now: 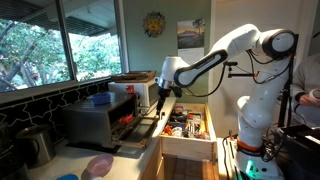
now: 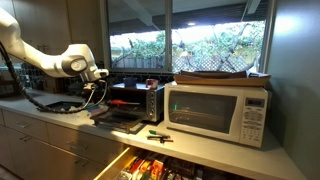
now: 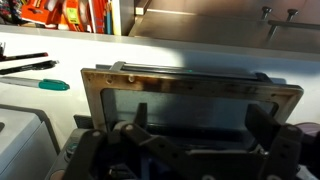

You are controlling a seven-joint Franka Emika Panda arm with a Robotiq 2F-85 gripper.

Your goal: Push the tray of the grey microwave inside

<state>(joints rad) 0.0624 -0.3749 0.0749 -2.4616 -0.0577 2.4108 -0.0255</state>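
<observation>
On the kitchen counter below the window, the white microwave point(image 2: 220, 112) stands just beside the grey microwave point(image 2: 135, 97), with flat items stacked on its top. Under the counter edge a wooden drawer point(image 1: 188, 128) is pulled out and full of mixed clutter. A metal kettle point(image 1: 35, 145) and a pink bowl point(image 1: 100, 165) sit on the counter at the grey appliance's far side. A green-capped marker pen point(image 3: 55, 85) lies on the white counter near one corner of the drop-down door point(image 3: 190, 100). The white arm point(image 1: 235, 50) reaches over the drawer toward the appliance's front.

The door is lowered flat in front of the cavity, with its handle edge toward the counter edge and the drawer. The gripper point(image 3: 200, 140) hangs above the door, close to the cavity mouth. Its fingers point(image 3: 140, 128) are spread wide apart and nothing is between them. There is no contact with the door.

The tray point(image 1: 126, 118) appears in an exterior view as a thin, dark, flat shelf at the cavity mouth, carrying small red-orange bits. How far it projects past the opening cannot be judged.
</observation>
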